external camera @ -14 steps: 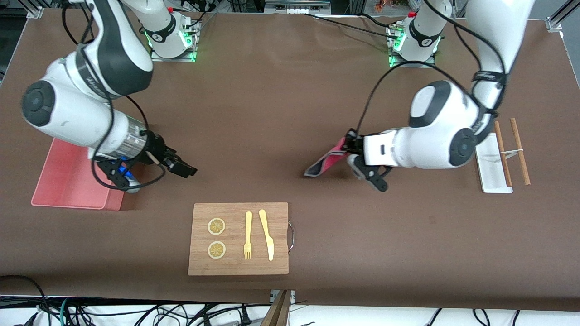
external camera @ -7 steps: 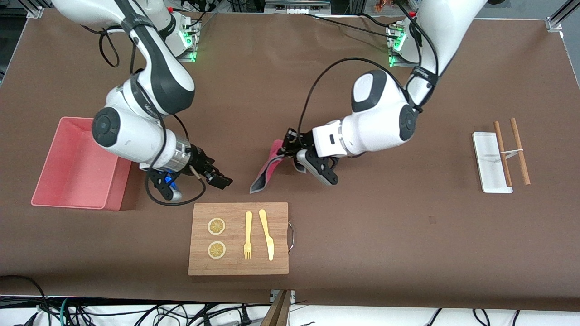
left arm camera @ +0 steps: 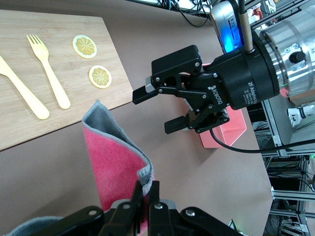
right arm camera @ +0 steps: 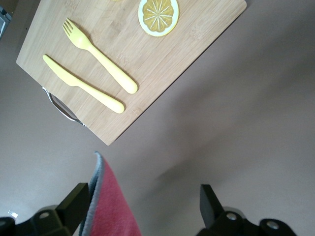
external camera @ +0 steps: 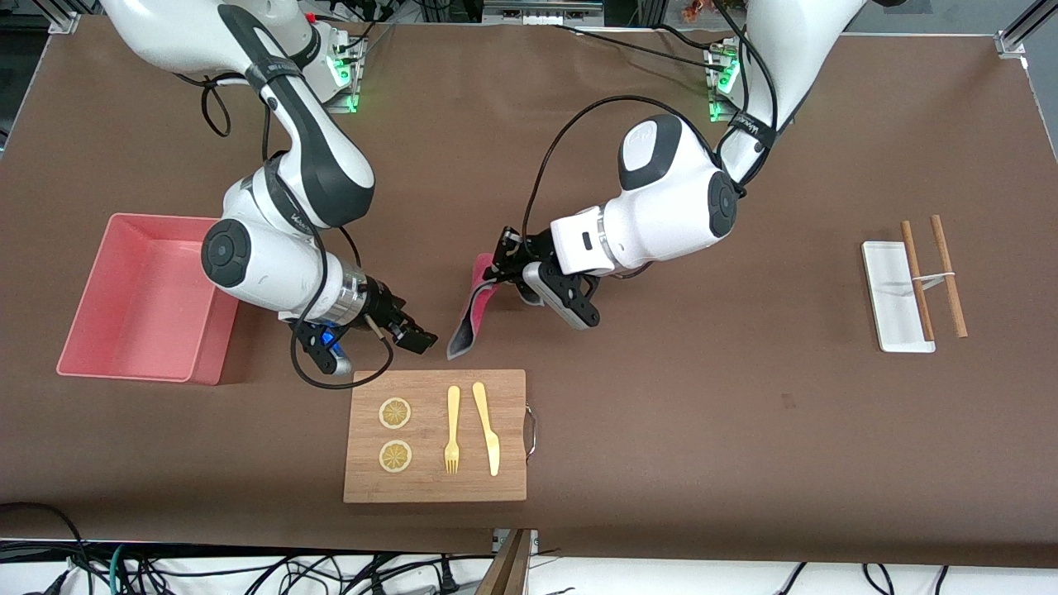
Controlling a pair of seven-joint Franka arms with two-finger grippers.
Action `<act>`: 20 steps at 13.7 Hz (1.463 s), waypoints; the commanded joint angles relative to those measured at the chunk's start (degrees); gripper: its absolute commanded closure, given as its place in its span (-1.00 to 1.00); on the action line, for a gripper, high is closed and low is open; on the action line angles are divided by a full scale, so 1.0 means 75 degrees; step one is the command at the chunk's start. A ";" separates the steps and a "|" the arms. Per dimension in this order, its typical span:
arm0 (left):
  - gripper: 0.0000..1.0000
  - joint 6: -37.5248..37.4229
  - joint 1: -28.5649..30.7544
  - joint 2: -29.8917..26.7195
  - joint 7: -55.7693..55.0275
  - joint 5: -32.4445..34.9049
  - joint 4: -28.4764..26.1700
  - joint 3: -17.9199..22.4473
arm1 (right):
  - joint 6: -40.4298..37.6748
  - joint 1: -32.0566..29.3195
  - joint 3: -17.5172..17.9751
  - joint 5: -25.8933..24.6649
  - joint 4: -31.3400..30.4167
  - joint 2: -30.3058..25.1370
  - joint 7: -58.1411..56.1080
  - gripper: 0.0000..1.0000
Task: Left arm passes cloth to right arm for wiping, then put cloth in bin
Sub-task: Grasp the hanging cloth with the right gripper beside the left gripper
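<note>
My left gripper (external camera: 498, 273) is shut on the top edge of the cloth (external camera: 469, 318), which hangs down magenta-pink with a grey back over the table just above the wooden board's edge. In the left wrist view its fingers (left arm camera: 140, 196) pinch the cloth (left arm camera: 115, 157). My right gripper (external camera: 417, 337) is open beside the cloth's lower end, toward the right arm's end of the table. In the right wrist view (right arm camera: 142, 204) the cloth (right arm camera: 110, 209) shows between its fingers, close to one finger (right arm camera: 76, 201). The salmon-pink bin (external camera: 132, 306) sits at the right arm's end, empty.
A wooden board (external camera: 436, 436) with two lemon slices (external camera: 395, 413), a yellow fork (external camera: 452, 430) and a knife (external camera: 488, 430) lies nearer the front camera than both grippers. A white tray (external camera: 893, 289) with brown chopsticks (external camera: 917, 281) sits at the left arm's end.
The left arm has carried the cloth from the left arm's end toward the middle. The right gripper has moved from the bin toward the cloth, and the two have closed in.
</note>
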 commanded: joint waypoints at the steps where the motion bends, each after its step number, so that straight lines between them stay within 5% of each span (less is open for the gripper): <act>1: 0.87 0.0033 -0.0044 0.0057 0.0057 -0.0179 0.0148 0.0011 | 0.0466 0.0083 0.0054 0.0077 0.0137 0.0226 0.0097 -0.98; 14: 0.90 0.0161 -0.0301 0.0092 0.0069 -0.0647 0.0463 -0.0001 | 0.1054 0.0375 0.0253 0.0089 0.0043 0.0425 0.0133 -0.96; 16: 0.90 0.0197 -0.0302 0.0151 0.0046 -0.0648 0.0569 -0.0001 | 0.0542 0.0388 0.0265 0.0066 0.0043 0.0414 0.0074 -0.41; 20: 0.91 0.0197 -0.0290 0.0139 0.0034 -0.0648 0.0581 -0.0001 | 0.0011 0.0096 0.0230 0.0053 0.0148 0.0273 -0.0055 -0.49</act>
